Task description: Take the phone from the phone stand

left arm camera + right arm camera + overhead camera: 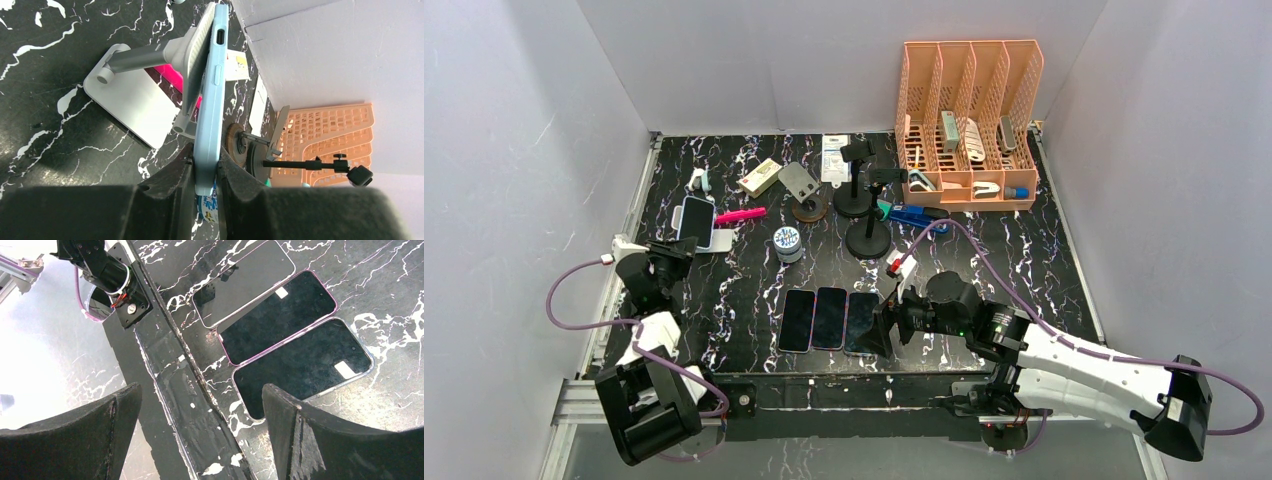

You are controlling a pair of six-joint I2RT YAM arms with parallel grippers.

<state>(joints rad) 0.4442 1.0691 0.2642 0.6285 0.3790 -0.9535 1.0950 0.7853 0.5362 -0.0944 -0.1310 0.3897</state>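
A: How far is the task going?
B: The phone stand, far left on the tabletop, is still carrying the phone. The left jaws are pinching one end of it. Lifting off is remaining.
A: Room?
B: The left wall is standing close, and the right side is lying open. The right jaws are hanging spread over three flat phones.

No text, brand or number could be read in any view. The white packet at the far middle of the table and the round tin nearer its centre carried print too small to make out. In the left wrist view a blue-and-white printed label showed only blurred marks, and the phone turned just a plain edge to the camera.
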